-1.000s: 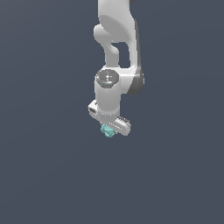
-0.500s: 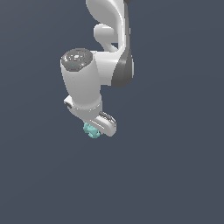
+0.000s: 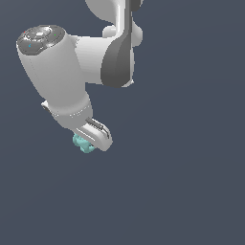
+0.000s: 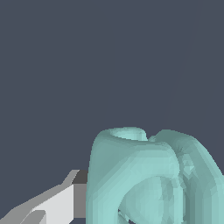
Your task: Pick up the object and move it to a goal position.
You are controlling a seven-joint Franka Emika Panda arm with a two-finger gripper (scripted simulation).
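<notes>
The object (image 3: 84,144) is a tiny teal lump with round bumps and holes. In the exterior view it sits in the lower left part of the frame, tucked under the tip of the white gripper (image 3: 91,141). In the wrist view the object (image 4: 148,177) fills the lower right of the frame, with one finger (image 4: 57,203) touching its side in the lower left corner.

The gripper is squeezed on the object and holds it up in the air. Nothing is under it but plain dark blue-grey.

The lump could slip out. It is small and bumpy, so the fingers may only press on a round knob. Most of it seems to stick out past the fingers. A fast swing or a sudden stop of the big white arm (image 3: 62,72) might shake it loose, and it would fall.
</notes>
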